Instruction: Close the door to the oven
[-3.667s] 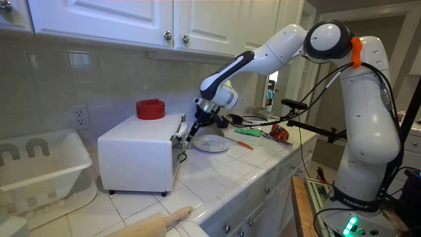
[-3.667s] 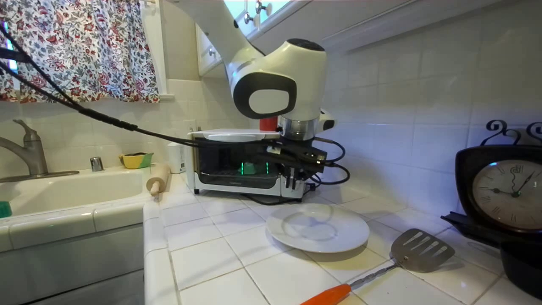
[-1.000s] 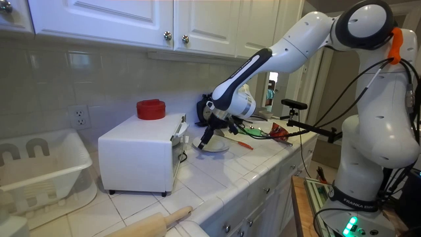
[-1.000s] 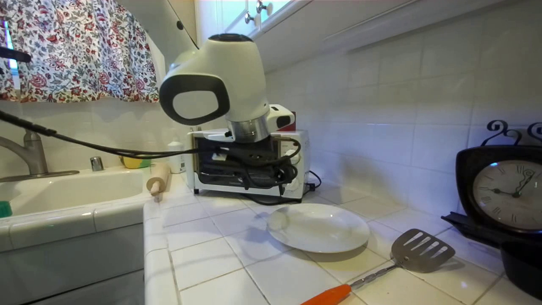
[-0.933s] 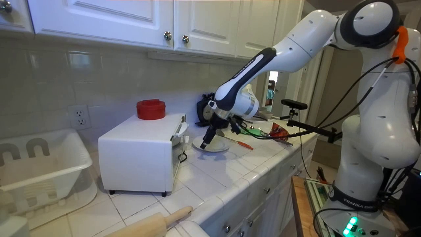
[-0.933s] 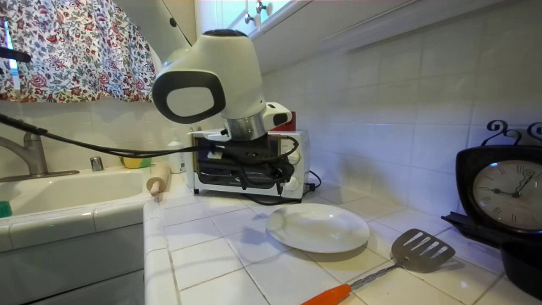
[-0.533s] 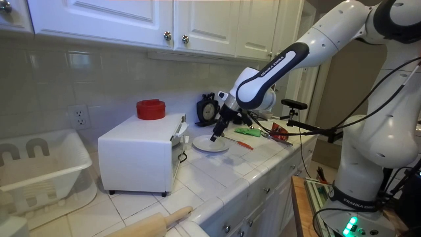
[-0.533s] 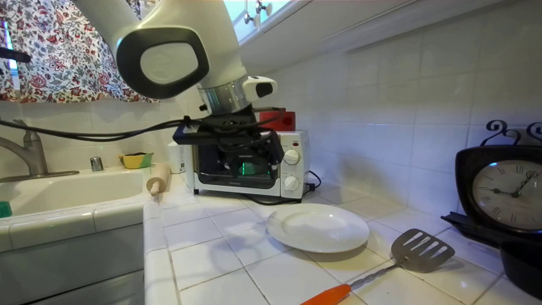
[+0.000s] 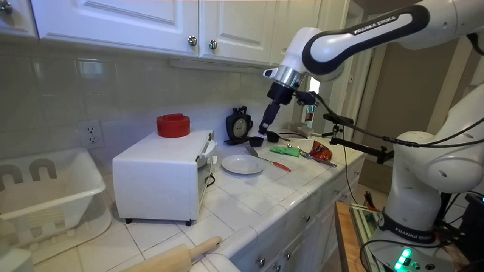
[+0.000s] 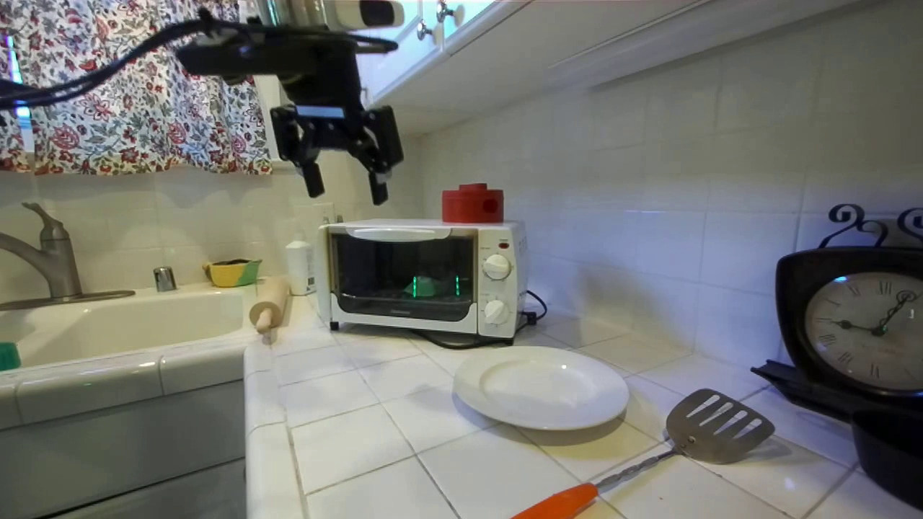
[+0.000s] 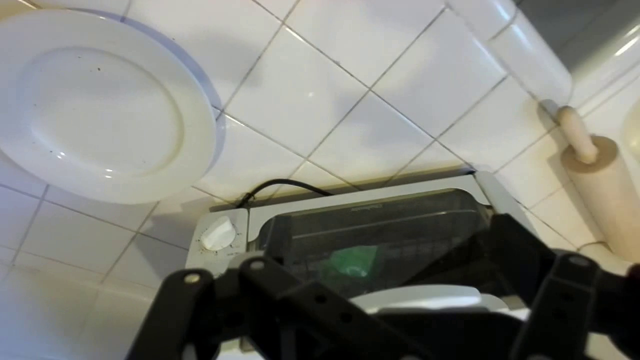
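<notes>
The oven (image 9: pixel 155 185) is a small white box on the tiled counter, its dark glass door (image 10: pixel 404 274) and knobs facing the camera in an exterior view. The door stands upright against the oven's front, with its white handle (image 10: pixel 396 234) along the top edge. My gripper (image 10: pixel 347 189) hangs in the air, higher than the oven and apart from it, jaws spread with nothing between them. In the wrist view the gripper's black fingers (image 11: pixel 520 250) stand wide to either side of the door glass, partly covering the oven's upper part.
A red container (image 10: pixel 472 204) sits on the oven. A white plate (image 10: pixel 541 389) and a spatula (image 10: pixel 721 425) lie before it. A rolling pin (image 9: pixel 170 260) and dish rack (image 9: pixel 49 189) are nearby. Cabinets (image 9: pixel 234 30) overhang the counter; a clock (image 10: pixel 865 324) stands by the wall.
Over these seconds my gripper has drawn back from the oven's front and risen well above the plate. The door looks the same throughout.
</notes>
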Robot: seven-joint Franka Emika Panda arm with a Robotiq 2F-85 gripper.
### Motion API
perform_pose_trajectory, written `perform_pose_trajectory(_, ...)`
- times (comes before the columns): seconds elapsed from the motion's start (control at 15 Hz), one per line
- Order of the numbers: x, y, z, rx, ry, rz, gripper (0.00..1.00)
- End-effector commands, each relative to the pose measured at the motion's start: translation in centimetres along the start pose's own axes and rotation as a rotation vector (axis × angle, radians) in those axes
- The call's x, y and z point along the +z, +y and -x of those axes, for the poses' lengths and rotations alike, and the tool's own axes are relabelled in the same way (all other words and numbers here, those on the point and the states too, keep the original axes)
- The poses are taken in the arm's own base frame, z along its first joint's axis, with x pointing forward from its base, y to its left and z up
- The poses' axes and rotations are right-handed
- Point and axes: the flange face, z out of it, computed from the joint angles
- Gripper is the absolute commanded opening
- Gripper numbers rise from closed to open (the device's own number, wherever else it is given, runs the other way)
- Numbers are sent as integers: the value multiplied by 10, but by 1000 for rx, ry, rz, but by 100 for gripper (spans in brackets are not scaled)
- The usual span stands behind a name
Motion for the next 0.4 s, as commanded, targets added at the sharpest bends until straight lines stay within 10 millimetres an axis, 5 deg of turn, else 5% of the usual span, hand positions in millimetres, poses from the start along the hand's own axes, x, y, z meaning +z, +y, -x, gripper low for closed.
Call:
perform_pose_trajectory(0.0, -14, -5, 1, 1, 8, -6, 100)
perform_pose_trajectory(0.33, -18, -6, 5, 5, 6, -12, 100)
